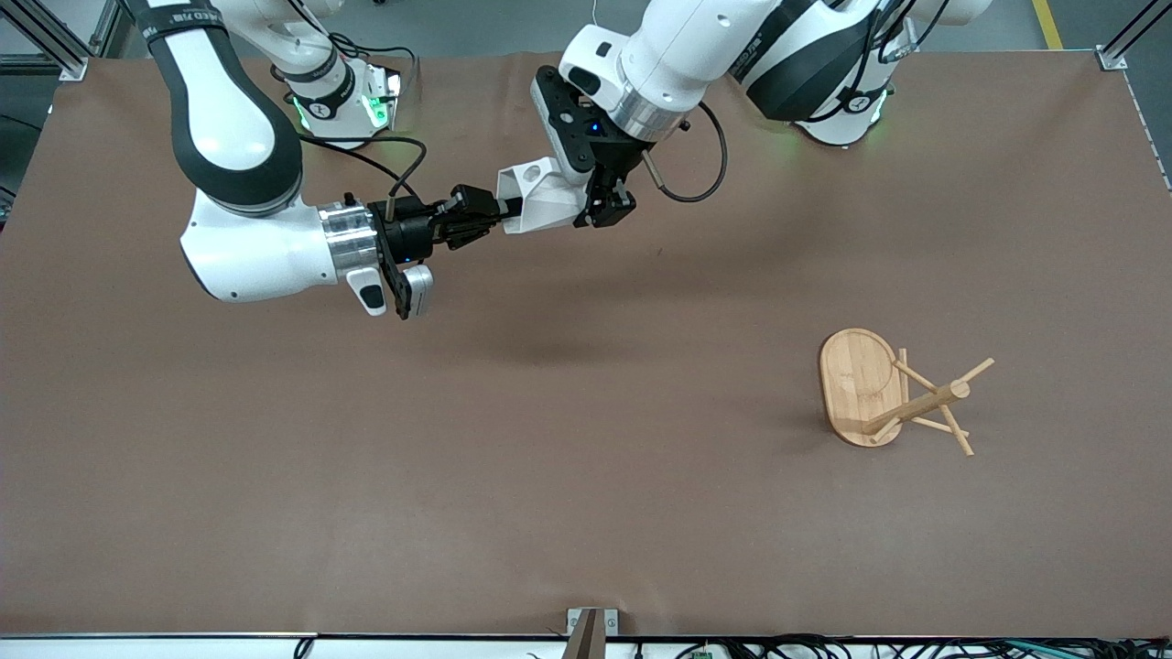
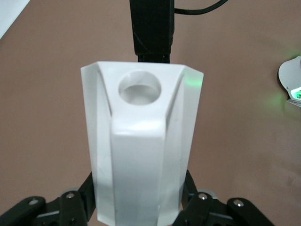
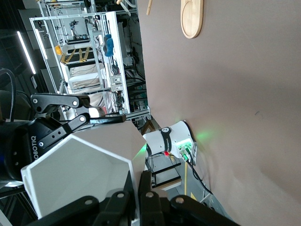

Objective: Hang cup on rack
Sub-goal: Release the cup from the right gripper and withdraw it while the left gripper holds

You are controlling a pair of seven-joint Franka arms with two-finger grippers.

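Note:
The white faceted cup (image 1: 540, 197) hangs on its side in the air over the middle of the table, held from both ends. My right gripper (image 1: 488, 220) is shut on its rim (image 3: 80, 169), one finger inside the wall and one outside. My left gripper (image 1: 604, 206) is shut on the cup's body near the base, its fingers (image 2: 188, 186) pressed against both flanks. The blocky handle with its round hole (image 2: 139, 89) faces the left wrist camera. The bamboo rack (image 1: 920, 403), with its oval base (image 1: 856, 380), sits toward the left arm's end of the table, nearer the front camera, apart from both grippers.
Brown table covering (image 1: 549, 476) spreads all around. The right arm's base (image 1: 343, 101) and the left arm's base (image 1: 842, 114) stand at the edge farthest from the front camera. A metal bracket (image 1: 591, 631) sits at the nearest edge.

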